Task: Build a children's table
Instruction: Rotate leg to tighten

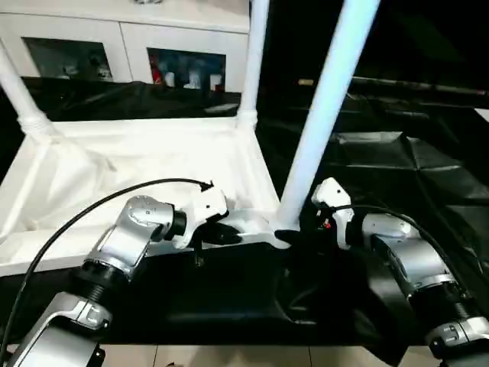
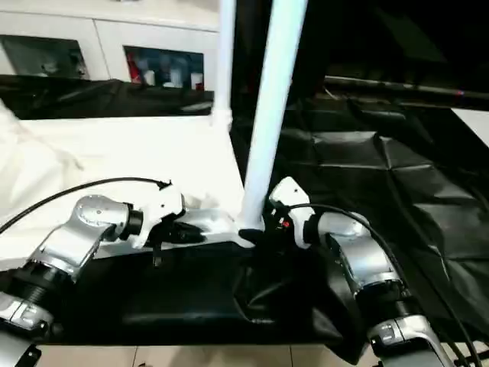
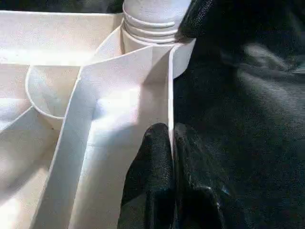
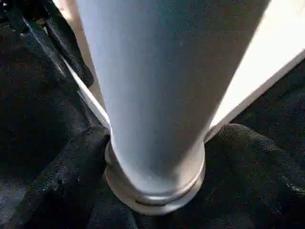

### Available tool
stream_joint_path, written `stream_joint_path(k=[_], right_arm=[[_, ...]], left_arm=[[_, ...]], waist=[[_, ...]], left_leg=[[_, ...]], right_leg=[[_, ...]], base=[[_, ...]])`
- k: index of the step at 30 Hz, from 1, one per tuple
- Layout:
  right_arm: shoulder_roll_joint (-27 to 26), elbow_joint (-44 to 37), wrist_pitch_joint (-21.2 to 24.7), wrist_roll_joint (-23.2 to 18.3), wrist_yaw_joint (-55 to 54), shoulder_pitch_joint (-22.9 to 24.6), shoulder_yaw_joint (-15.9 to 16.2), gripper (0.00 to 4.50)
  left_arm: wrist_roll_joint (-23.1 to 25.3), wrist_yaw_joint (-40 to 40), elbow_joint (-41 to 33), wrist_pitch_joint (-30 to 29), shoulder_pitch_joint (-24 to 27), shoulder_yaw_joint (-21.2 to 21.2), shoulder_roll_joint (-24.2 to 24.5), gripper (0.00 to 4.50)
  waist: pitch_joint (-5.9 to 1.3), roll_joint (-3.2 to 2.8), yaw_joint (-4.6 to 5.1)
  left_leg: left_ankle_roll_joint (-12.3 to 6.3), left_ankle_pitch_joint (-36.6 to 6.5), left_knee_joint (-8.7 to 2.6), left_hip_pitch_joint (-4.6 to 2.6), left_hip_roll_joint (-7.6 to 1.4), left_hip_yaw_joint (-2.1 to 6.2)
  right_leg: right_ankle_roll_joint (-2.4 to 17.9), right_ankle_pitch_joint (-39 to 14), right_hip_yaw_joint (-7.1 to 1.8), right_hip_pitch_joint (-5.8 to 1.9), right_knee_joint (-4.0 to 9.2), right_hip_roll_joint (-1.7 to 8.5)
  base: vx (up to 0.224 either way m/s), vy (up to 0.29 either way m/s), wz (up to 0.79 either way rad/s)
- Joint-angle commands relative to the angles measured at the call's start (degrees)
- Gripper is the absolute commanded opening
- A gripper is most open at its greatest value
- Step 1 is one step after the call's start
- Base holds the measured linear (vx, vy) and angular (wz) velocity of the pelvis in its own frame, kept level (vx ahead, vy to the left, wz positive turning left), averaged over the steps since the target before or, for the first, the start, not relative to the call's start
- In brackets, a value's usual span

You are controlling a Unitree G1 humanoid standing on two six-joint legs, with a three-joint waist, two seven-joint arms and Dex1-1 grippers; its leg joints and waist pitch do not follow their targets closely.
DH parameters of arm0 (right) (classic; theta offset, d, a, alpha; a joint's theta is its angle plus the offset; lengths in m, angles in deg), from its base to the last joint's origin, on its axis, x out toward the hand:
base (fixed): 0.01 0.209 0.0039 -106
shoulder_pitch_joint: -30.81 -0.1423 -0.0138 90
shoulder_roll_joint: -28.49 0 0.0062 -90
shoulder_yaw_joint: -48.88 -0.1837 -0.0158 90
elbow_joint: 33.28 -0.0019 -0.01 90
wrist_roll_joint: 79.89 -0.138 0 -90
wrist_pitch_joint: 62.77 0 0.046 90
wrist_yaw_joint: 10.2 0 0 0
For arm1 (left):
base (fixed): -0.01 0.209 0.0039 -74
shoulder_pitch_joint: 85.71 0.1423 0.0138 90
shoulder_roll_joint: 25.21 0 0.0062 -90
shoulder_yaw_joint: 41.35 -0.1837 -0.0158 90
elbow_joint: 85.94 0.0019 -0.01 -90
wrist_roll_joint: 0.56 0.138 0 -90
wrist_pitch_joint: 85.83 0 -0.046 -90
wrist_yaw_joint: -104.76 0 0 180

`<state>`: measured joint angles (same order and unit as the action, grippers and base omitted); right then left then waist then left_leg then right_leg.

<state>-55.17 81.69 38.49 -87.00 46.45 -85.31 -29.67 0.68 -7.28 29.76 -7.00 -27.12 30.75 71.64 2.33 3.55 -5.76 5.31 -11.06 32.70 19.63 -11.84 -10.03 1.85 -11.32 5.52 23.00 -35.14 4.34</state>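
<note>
Black-covered work table (image 1: 428,176) bears upturned children's table (image 1: 137,176), legs (image 1: 325,115) pointing upward.

Silver forearms (image 1: 126,237), white wrists, black cable (image 1: 69,222), black fingers (image 3: 152,176).

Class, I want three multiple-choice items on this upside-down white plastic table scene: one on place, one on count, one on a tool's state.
1. The nearest leg stands in which corner?
A near right
B far left
C centre

2. Legs seen standing?
A one
B three
C five

3. The left tool is
A wide open
B shut on the rim
C holding a leg

Key: A, the long white tapered leg rises by the right tool; B, three rise from the white plastic tabletop; B, the left tool pinches the thin wall.
</note>
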Motion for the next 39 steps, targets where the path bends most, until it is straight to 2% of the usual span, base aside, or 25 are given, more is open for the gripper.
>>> stream_joint_path(k=[1, 6, 7, 9, 11, 13, 15, 18, 21, 23, 24, 25, 26, 27, 28, 29, 30, 32, 33, 36, 38, 39], right_arm=[[0.25, -0.41, 0.29, -0.33, 1.35, 0.11, 0.16, 3.95], [0.22, -0.24, 0.62, -0.43, 2.12, 0.06, 0.77, 3.95], [0.21, -0.25, 0.61, -0.35, 2.18, 0.11, 0.84, 3.70], [0.08, -0.16, 0.65, -0.28, 2.14, 0.11, 0.83, 3.63], [-0.06, 0.05, 0.77, -0.30, 2.06, 0.01, 0.76, 3.58], [-0.17, 0.24, 0.79, -0.17, 2.16, -0.06, 0.67, 3.23], [-0.23, 0.34, 0.90, -0.06, 2.21, -0.09, 0.62, 3.20], [-0.47, 0.77, 0.96, 0.02, 1.56, -0.07, 0.42, 2.88], [-2.90, 3.09, 1.44, 0.00, -4.35, -0.16, -1.94, 2.77], [-4.20, 4.31, 1.59, 0.06, -7.48, -0.34, -3.04, 2.74], [-6.33, 5.91, 1.81, 0.12, -12.13, -0.42, -4.54, 2.73], [-6.33, 5.91, 1.81, 0.12, -12.13, -0.42, -4.54, 2.72], [-7.70, 6.67, 2.37, 0.17, -15.00, -0.45, -5.31, 2.72], [-10.56, 7.87, 3.22, 0.60, -21.40, -0.67, -6.69, 2.72], [-11.31, 8.17, 3.45, 0.73, -23.10, -0.73, -7.04, 2.72], [-13.99, 9.42, 4.54, 1.03, -29.61, -1.33, -8.52, 2.72], [-14.79, 9.83, 4.77, 1.13, -31.51, -1.57, -8.90, 2.71], [-16.90, 11.06, 4.86, 1.68, -36.38, -2.36, -9.69, 2.70], [-19.03, 12.85, 4.13, 2.54, -40.78, -3.56, -9.88, 2.70], [-20.84, 14.31, 3.10, 3.74, -42.90, -4.65, -9.17, 2.70], [-21.02, 14.67, 2.03, 5.06, -42.44, -4.87, -7.74, 2.70], [-21.18, 14.82, 1.77, 5.17, -42.58, -4.92, -7.81, 3.05]], left_arm=[[-1.83, 2.60, -1.77, -0.76, 2.00, -2.24, -0.52, 0.00], [-1.50, 2.65, -2.40, -1.39, 2.22, -2.07, -0.42, 0.00], [-1.47, 2.63, -2.45, -1.43, 2.24, -2.05, -0.43, 0.00], [-1.40, 2.51, -2.56, -1.47, 2.32, -2.01, -0.44, 0.00], [-1.38, 2.40, -2.71, -1.58, 2.42, -1.96, -0.36, 0.00], [-1.36, 2.36, -3.03, -1.85, 2.58, -1.91, -0.19, 0.00], [-1.42, 2.65, -3.41, -2.30, 2.84, -1.92, 0.18, 0.00], [-1.37, 2.31, -3.33, -2.26, 2.88, -1.72, 0.21, 0.00], [-0.62, -1.67, -0.88, -2.68, 1.71, -0.57, -1.44, 0.00], [-0.20, -3.84, 0.55, -2.93, 0.93, -0.05, -2.46, 0.00], [0.86, -7.86, 3.25, -3.31, -0.56, 0.57, -4.17, 0.00], [0.86, -7.86, 3.25, -3.31, -0.56, 0.57, -4.17, 0.00], [1.47, -10.29, 5.01, -3.54, -1.62, 0.82, -5.31, 0.00], [2.29, -14.75, 8.25, -3.85, -3.69, 1.28, -7.79, 0.00], [2.48, -15.90, 9.08, -3.92, -4.24, 1.40, -8.45, 0.00], [2.80, -18.72, 11.54, -4.10, -5.98, 1.57, -10.75, 0.00], [2.86, -19.71, 12.28, -4.27, -6.52, 1.66, -11.55, 0.00], [3.06, -22.53, 14.35, -4.76, -7.96, 1.96, -13.80, 0.00], [3.80, -25.03, 16.47, -4.45, -9.35, 1.61, -15.90, 0.00], [4.83, -26.21, 18.55, -3.32, -10.49, 1.04, -17.40, 0.00], [5.55, -25.97, 19.13, -2.41, -10.72, 0.43, -17.30, 0.00], [5.74, -26.01, 19.56, -2.05, -10.86, 0.38, -17.26, 0.00]], waist=[[-2.97, 0.28, 0.04], [-3.06, 0.31, 0.09], [-3.08, 0.33, 0.05], [-3.11, 0.52, 0.08], [-3.10, 0.39, 0.08], [-3.12, 0.39, 0.08], [-3.16, 0.40, 0.11], [-3.17, 0.39, 0.22], [-3.02, 0.43, 0.49], [-2.86, 0.40, 0.60], [-2.86, 0.45, 0.61], [-2.80, 0.39, 0.66], [-2.80, 0.45, 0.74], [-2.83, 0.34, 0.64], [-2.69, 0.38, 0.84], [-2.68, 0.11, 0.71], [-2.71, 0.31, 0.79], [-2.77, 0.32, 0.68], [-2.75, -0.14, 0.73], [-2.88, 0.05, 0.71], [-2.89, 0.09, 0.65], [-2.84, 0.08, 0.66]], left_leg=[[-3.37, -6.17, -3.17, 0.22, -1.74, 0.09], [-3.59, -4.98, -3.06, 0.31, -1.63, 0.06], [-3.63, -4.87, -3.06, 0.24, -1.64, 0.08], [-3.70, -4.64, -3.01, 0.30, -1.62, 0.05], [-3.83, -4.64, -3.01, 0.27, -1.63, 0.08], [-3.79, -4.48, -3.00, 0.30, -1.63, 0.09], [-3.76, -4.54, -2.97, 0.30, -1.65, 0.09], [-3.75, -4.24, -2.95, 0.32, -1.59, 0.09], [-3.29, -5.34, -3.05, 0.31, -1.59, 0.10], [-2.21, -7.33, -3.20, 0.13, -1.51, 0.16], [-1.65, -7.78, -3.20, 0.07, -1.52, 0.21], [-1.41, -8.21, -3.30, 0.04, -1.53, 0.24], [-1.04, -8.71, -3.32, 0.14, -1.50, 0.29], [-0.90, -9.07, -3.34, -0.04, -1.54, 0.29], [-0.43, -9.88, -3.42, -0.18, -1.46, 0.25], [-0.03, -10.55, -3.45, -0.26, -1.48, 0.40], [0.37, -11.26, -3.48, -0.35, -1.36, 0.38], [0.37, -11.47, -3.52, -0.27, -1.39, 0.50], [0.43, -11.48, -3.55, -0.25, -1.32, 0.49], [0.33, -12.04, -3.53, -0.38, -1.24, 0.43], [-0.26, -11.35, -3.66, -0.15, -1.27, 0.45], [-0.34, -11.44, -3.68, -0.15, -1.29, 0.44]], right_leg=[[10.06, -8.54, -3.57, -3.51, 3.90, 4.24], [10.14, -6.70, -3.56, -3.56, 3.65, 4.09], [10.08, -6.77, -3.55, -3.55, 3.66, 4.12], [10.01, -6.65, -3.55, -3.59, 3.63, 4.09], [10.07, -6.66, -3.52, -3.54, 3.61, 4.09], [10.10, -6.52, -3.52, -3.58, 3.56, 4.11], [10.17, -6.45, -3.53, -3.59, 3.53, 4.14], [10.35, -5.87, -3.53, -3.60, 3.47, 4.04], [10.10, -7.59, -3.51, -3.48, 3.72, 4.08], [9.14, -12.07, -3.44, -3.35, 4.28, 4.19], [8.08, -14.31, -3.44, -3.30, 4.52, 4.24], [7.76, -15.47, -3.45, -3.22, 4.66, 4.24], [7.08, -17.02, -3.39, -3.26, 4.80, 4.18], [6.89, -17.42, -3.42, -3.11, 4.91, 4.24], [6.50, -18.75, -3.48, -2.77, 5.19, 4.14], [6.36, -19.87, -3.43, -2.81, 5.22, 4.36], [5.43, -22.15, -3.37, -2.72, 5.60, 4.34], [4.85, -22.02, -3.41, -2.76, 5.54, 4.42], [4.86, -21.60, -3.47, -2.68, 5.52, 4.39], [4.59, -20.74, -3.41, -2.68, 5.64, 4.34], [4.66, -18.75, -3.40, -2.87, 5.49, 4.28], [4.74, -18.60, -3.40, -2.85, 5.47, 4.25]], base=[[0.000, 0.000, 0.00], [0.000, 0.000, 0.00], [0.000, 0.000, 0.00], [0.000, 0.000, 0.00], [0.000, 0.000, 0.00], [0.000, 0.000, 0.00], [0.000, 0.000, 0.00], [0.000, 0.000, 0.00], [0.000, 0.000, 0.00], [0.000, 0.000, 0.00], [0.000, 0.000, 0.00], [0.000, 0.000, 0.00], [0.000, 0.000, 0.00], [0.000, 0.000, 0.00], [0.000, 0.000, 0.00], [0.000, 0.000, 0.00], [0.000, 0.000, 0.00], [0.000, 0.000, 0.00], [0.000, 0.000, 0.00], [0.000, 0.000, 0.00], [0.000, 0.000, 0.00], [0.000, 0.000, 0.00]])
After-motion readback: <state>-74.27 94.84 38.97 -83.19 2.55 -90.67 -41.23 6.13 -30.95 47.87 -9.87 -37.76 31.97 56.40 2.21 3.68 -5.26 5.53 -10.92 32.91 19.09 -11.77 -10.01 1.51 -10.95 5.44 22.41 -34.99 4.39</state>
